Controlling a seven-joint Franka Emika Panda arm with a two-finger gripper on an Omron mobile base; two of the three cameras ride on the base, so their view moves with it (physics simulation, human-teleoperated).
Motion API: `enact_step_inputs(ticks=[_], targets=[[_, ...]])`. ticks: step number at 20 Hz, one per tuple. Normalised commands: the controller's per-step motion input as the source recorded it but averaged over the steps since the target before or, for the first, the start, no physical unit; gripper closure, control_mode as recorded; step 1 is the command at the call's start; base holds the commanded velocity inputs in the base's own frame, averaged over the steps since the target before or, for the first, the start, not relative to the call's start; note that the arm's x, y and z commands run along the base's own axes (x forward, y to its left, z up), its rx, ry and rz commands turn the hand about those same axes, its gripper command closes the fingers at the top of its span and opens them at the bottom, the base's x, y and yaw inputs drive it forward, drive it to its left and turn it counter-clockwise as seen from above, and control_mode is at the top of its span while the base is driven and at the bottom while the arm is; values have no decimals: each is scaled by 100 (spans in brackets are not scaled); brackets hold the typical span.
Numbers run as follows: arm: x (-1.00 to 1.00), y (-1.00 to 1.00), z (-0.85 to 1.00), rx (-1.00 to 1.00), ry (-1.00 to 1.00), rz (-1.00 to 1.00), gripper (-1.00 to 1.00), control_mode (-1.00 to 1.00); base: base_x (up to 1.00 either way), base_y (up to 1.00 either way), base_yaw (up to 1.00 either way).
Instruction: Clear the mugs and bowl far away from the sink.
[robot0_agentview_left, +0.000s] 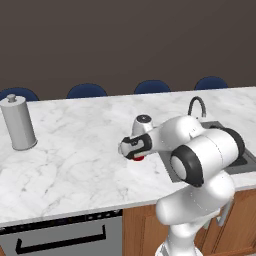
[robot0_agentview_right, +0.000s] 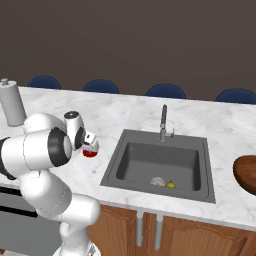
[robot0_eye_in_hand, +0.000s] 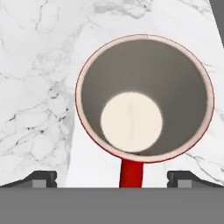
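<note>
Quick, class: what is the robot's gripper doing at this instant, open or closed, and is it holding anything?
Gripper: open, holding nothing; its fingertips stand either side of the red mug's handle, directly above the red mug.

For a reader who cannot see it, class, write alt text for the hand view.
A bright red mug seen from straight above on a white marble counter, its pale inside and round base showing and its red handle pointing toward the camera. The open tool sits just above it, one dark fingertip at either side of the handle.
</note>
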Motion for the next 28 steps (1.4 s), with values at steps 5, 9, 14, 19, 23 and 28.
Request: enact_step_inputs(ticks=[5,9,14,19,23,28], targets=[[20,0,-20,0,3,0,-100,-100,0,0,0],[29,0,-11,0,4,-3,-100,-100,0,0,0],[5,0,0,0,0,-2,-100,-100,0,0,0],[0,0,-1,0,0,-2,100,-100,0,0,0],[-9,0,-5,0,0,-1,100,-100,0,0,0],[3,-5,-39,0,3,0,100,-100,0,0,0]])
